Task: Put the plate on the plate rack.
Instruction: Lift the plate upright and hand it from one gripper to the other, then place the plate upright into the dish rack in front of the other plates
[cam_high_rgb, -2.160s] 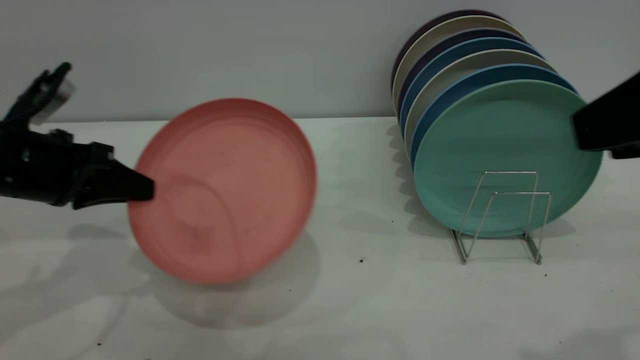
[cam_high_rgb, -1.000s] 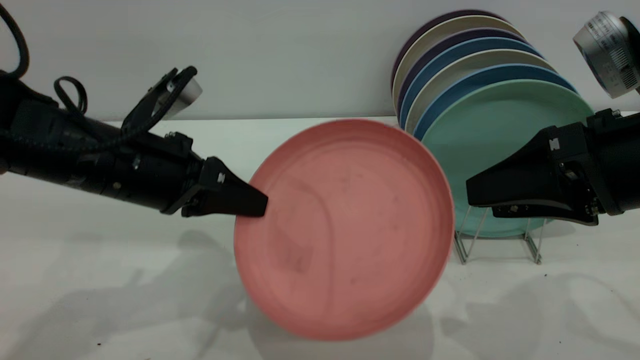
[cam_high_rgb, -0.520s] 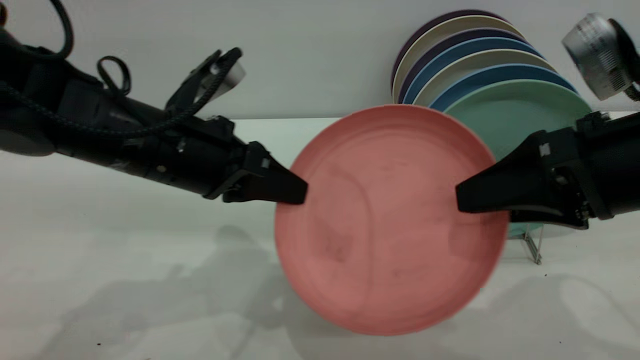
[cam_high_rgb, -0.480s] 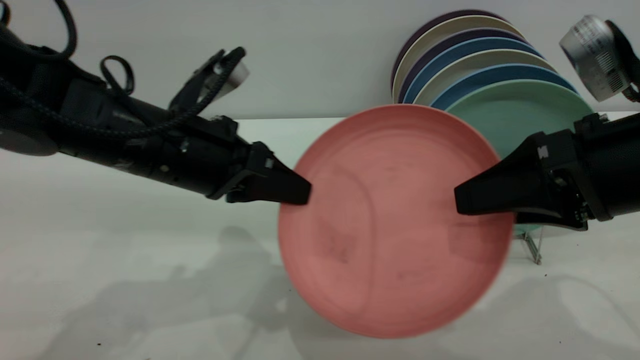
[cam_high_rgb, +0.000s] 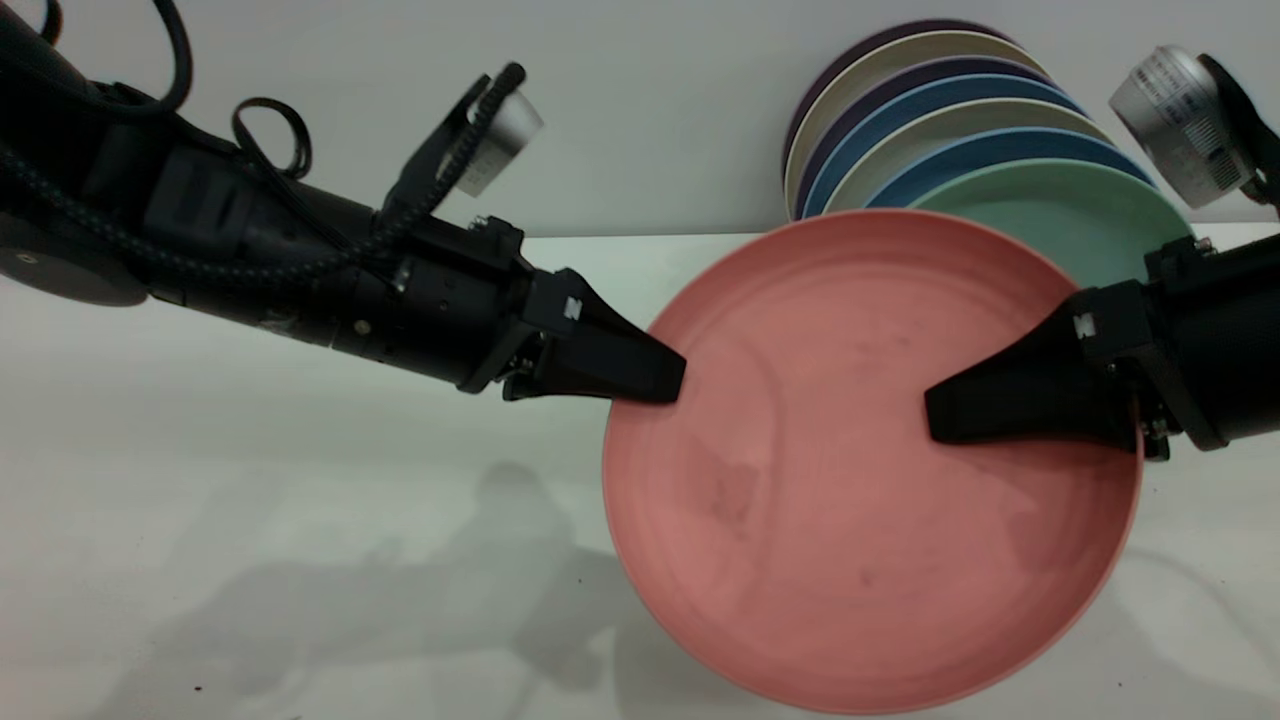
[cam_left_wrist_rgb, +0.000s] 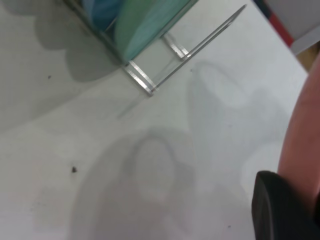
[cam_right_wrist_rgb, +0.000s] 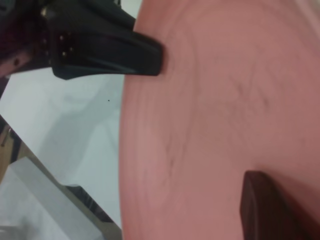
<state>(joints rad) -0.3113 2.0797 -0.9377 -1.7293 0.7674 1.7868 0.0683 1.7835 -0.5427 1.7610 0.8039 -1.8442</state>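
Note:
The salmon-pink plate (cam_high_rgb: 850, 480) is held up off the table, nearly upright, its face toward the exterior camera. My left gripper (cam_high_rgb: 655, 385) is shut on its left rim; the left wrist view shows one finger (cam_left_wrist_rgb: 280, 210) against the pink edge (cam_left_wrist_rgb: 305, 145). My right gripper (cam_high_rgb: 935, 420) has just closed on the plate's right rim, with one finger (cam_right_wrist_rgb: 265, 210) across the face and the other hidden behind. The plate rack (cam_left_wrist_rgb: 142, 80) shows only in the left wrist view, beyond the plate; the plate hides it in the exterior view.
Several plates stand upright in the rack at the back right, against the wall: the teal-green plate (cam_high_rgb: 1060, 225) in front, blue (cam_high_rgb: 980, 150), beige and dark ones behind. One wire divider (cam_left_wrist_rgb: 215, 30) stands bare in front of the teal plate (cam_left_wrist_rgb: 145, 25).
My left arm has carried the plate to the right, up to and in front of the rack. The plate's right rim has slid between the right gripper's jaws; the right gripper has moved down and to the left.

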